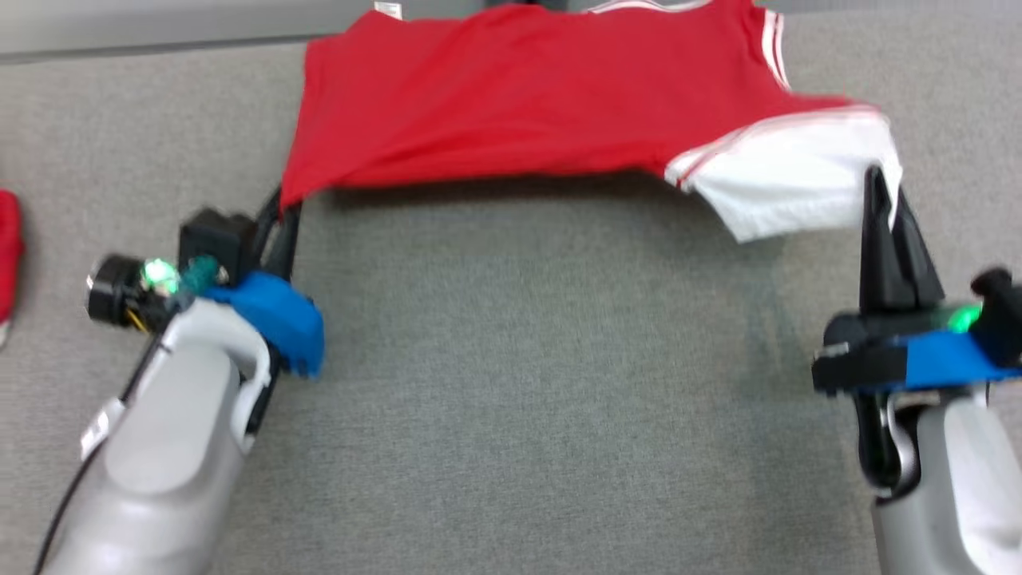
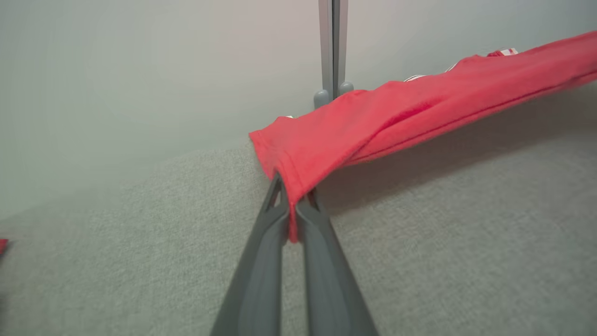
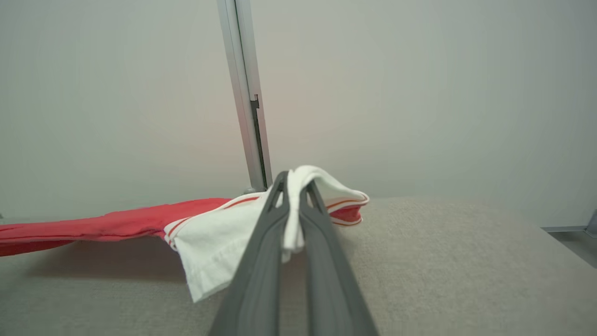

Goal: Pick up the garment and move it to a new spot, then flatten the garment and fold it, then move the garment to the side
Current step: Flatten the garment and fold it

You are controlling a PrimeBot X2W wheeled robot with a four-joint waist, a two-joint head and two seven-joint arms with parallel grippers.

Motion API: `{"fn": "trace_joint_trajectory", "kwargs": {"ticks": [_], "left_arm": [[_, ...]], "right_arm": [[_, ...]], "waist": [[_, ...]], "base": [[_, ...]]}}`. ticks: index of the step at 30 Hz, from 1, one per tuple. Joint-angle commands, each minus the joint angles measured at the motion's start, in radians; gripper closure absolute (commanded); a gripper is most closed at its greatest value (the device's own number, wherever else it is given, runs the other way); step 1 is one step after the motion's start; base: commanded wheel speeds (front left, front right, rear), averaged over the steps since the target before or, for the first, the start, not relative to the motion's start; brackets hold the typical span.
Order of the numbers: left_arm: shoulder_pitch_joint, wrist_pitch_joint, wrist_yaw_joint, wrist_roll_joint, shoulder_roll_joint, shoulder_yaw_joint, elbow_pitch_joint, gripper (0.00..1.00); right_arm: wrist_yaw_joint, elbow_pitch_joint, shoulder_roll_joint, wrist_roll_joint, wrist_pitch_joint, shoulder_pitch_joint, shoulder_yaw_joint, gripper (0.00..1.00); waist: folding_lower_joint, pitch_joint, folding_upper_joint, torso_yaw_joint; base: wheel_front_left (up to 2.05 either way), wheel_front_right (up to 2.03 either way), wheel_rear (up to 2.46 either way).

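Note:
The garment is a red shirt with a white sleeve and white stripes, stretched across the far part of the grey table and lifted off it along its near edge. My left gripper is shut on its red hem corner at the left. My right gripper is shut on the white sleeve at the right. The near edge of the garment hangs between the two grips and casts a shadow on the cloth below.
The grey fabric table top spreads wide in front of the garment. A pale wall with a metal post stands right behind the table. A bit of another red cloth lies at the far left edge.

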Motion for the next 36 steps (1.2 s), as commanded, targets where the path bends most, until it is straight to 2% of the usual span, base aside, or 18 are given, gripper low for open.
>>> {"fn": "trace_joint_trajectory", "kwargs": {"ticks": [1,6,16,27,30,36], "left_arm": [[0.048,-0.011,0.011,-0.011,-0.006,-0.003,-0.015,1.00],[0.205,-0.022,0.042,-0.039,-0.014,-0.005,-0.069,1.00],[0.518,-0.002,0.150,-0.101,-0.002,0.022,-0.290,1.00],[0.742,0.095,0.257,-0.112,0.063,0.028,-0.591,1.00],[0.763,0.124,0.270,-0.120,0.066,0.023,-0.637,1.00],[0.736,0.145,0.259,-0.128,0.049,0.004,-0.633,1.00]], "right_arm": [[0.000,-0.015,-0.004,0.012,-0.006,0.062,-0.011,1.00],[0.000,-0.056,-0.004,0.039,-0.005,0.231,-0.026,1.00],[0.000,-0.168,-0.004,0.072,0.023,0.490,-0.037,1.00],[0.000,-0.284,-0.004,0.115,0.079,0.643,-0.040,1.00],[0.000,-0.264,-0.004,0.123,0.086,0.641,-0.029,1.00],[0.000,-0.184,-0.004,0.141,0.064,0.586,-0.010,1.00]], "waist": [[0.0004,-0.038,0.0002,-0.004],[0.0004,-0.113,0.0002,0.009],[0.0004,-0.209,0.0002,0.004],[0.0004,-0.241,0.0002,0.011],[0.0004,-0.242,0.0002,0.015],[0.0004,-0.240,0.0002,0.022]], "base": [[0.00,0.00,0.00],[0.00,0.00,0.00],[0.00,0.00,0.00],[0.00,0.00,0.00],[0.00,0.00,0.00],[0.00,0.00,0.00]]}}
